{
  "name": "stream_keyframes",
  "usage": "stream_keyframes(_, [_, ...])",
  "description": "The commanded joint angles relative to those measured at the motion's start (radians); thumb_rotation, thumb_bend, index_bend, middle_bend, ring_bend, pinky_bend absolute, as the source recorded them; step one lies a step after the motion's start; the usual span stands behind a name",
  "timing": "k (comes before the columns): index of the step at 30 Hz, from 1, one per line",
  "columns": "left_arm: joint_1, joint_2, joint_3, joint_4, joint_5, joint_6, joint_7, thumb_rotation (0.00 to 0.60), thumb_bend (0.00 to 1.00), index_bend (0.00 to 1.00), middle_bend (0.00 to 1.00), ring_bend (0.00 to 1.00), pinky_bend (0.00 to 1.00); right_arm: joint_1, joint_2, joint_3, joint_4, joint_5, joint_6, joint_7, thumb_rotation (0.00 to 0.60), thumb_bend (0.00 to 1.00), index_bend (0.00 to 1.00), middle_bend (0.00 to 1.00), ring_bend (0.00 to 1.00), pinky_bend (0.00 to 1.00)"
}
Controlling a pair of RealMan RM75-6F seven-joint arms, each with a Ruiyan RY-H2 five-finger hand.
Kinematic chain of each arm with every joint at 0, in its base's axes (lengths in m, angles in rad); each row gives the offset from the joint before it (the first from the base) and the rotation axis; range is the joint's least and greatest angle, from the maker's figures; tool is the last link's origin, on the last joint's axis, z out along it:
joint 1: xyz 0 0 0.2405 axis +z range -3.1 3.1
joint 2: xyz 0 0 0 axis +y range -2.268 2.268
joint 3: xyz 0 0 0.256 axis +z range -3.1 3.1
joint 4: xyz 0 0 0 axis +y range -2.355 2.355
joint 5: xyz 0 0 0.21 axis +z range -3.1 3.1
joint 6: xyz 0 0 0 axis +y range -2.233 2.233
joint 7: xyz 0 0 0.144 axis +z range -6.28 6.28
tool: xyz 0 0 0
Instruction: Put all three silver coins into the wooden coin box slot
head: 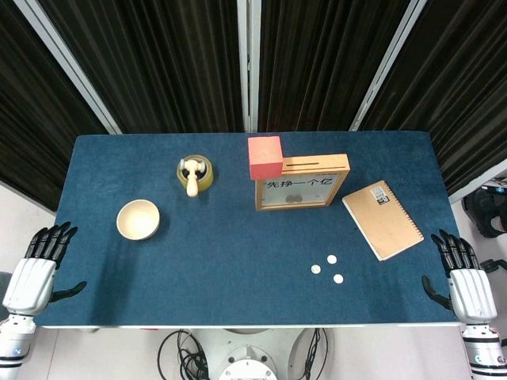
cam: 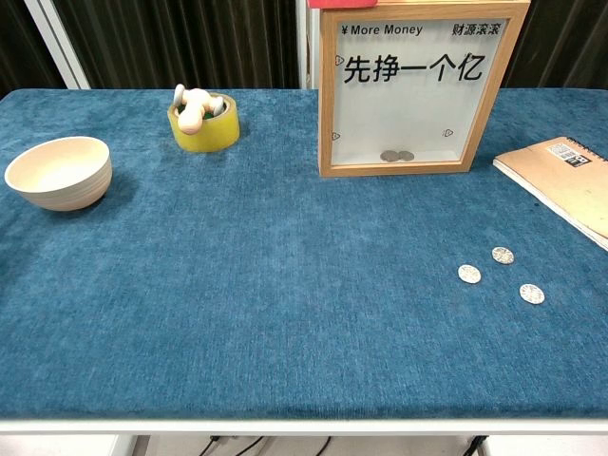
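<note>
Both hands (head: 32, 273) (head: 467, 281) spread, empty — three small round silver coins (cam: 502, 255) flat on blue cloth.

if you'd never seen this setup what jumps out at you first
The wooden coin box stands upright at the back of the blue table, right of centre, with a red block at its top left corner in the head view. Three silver coins lie loose in front of it to the right, near a brown notebook.

On the blue counter (head: 238, 245), a roll of yellow tape (head: 195, 175) holding a wooden piece stands beside the pale bowl (head: 138, 219); red block (head: 265, 157) and brown notebook (head: 383, 218) lie farther right.
</note>
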Motion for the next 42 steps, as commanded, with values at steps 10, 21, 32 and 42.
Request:
stream_keyframes(10, [0.002, -0.003, 0.005, -0.007, 0.007, 0.001, 0.011, 0.6, 0.0, 0.02, 0.0, 0.0, 0.0, 0.003, 0.002, -0.014, 0.0, -0.024, 0.0, -0.004, 0.6, 0.33, 0.0, 0.0, 0.0, 0.0])
stream_keyframes(21, [-0.001, -0.009, 0.001, 0.007, 0.001, -0.004, -0.003, 0.6, 0.0, 0.02, 0.0, 0.0, 0.0, 0.058, 0.0, -0.042, -0.051, -0.117, -0.041, -0.1, 0.6, 0.33, 0.0, 0.0, 0.0, 0.0])
stream_keyframes(32, [0.01, -0.012, 0.007, 0.014, 0.005, 0.009, -0.008, 0.6, 0.0, 0.02, 0.0, 0.0, 0.0, 0.186, -0.067, -0.058, -0.14, -0.196, -0.222, -0.302, 0.6, 0.33, 0.0, 0.0, 0.0, 0.0])
stream_keyframes(42, [0.018, -0.001, 0.012, 0.011, 0.001, 0.011, -0.013, 0.6, 0.0, 0.02, 0.0, 0.0, 0.0, 0.278, -0.176, -0.022, -0.138, -0.149, -0.359, -0.437, 0.6, 0.33, 0.21, 0.0, 0.0, 0.0])
